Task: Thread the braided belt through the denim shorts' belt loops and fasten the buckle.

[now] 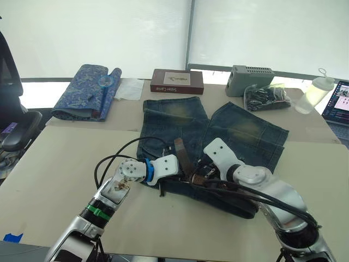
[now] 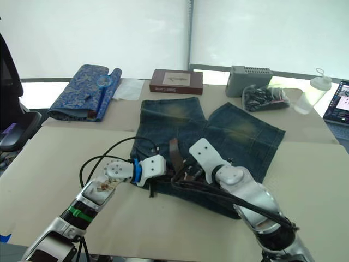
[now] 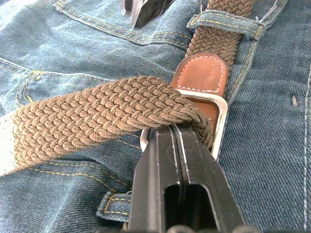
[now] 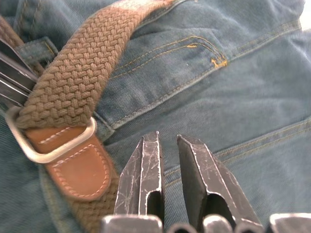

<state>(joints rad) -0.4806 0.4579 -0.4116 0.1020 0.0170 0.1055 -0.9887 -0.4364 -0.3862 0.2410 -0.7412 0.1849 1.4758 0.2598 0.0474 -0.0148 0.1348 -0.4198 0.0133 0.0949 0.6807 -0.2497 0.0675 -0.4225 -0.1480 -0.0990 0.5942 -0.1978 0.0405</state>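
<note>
The denim shorts (image 1: 218, 136) lie flat on the bench (image 1: 65, 164), waistband toward the robot, and the braided belt (image 3: 97, 116) already runs along that waistband under at least one of the belt loops (image 3: 226, 22), seen in the left wrist view crossing the strap just beyond the tan leather tab. The buckle (image 3: 221, 121) lies flat on the denim at the middle of the waistband, and the free end of the strap has been fed through its silver frame, coming out across the frame and trailing off to one side. The left pincer (image 3: 177, 141) sits right at the frame with its two black fingers pressed together, their tips touching the braid where it bends over the bar; whether any braid is pinched between them I cannot tell. The right pincer (image 4: 167, 145) hovers over bare denim just beside the buckle, its fingers a narrow gap apart and holding nothing. From the right pincer the buckle lies off to the side, past its left finger, with the strap's long axis running diagonally away from it. The left arm is thus the nearer one to the buckle. I judge that fastening now turns on drawing the free end along its own length while the frame is kept from sliding.
</note>
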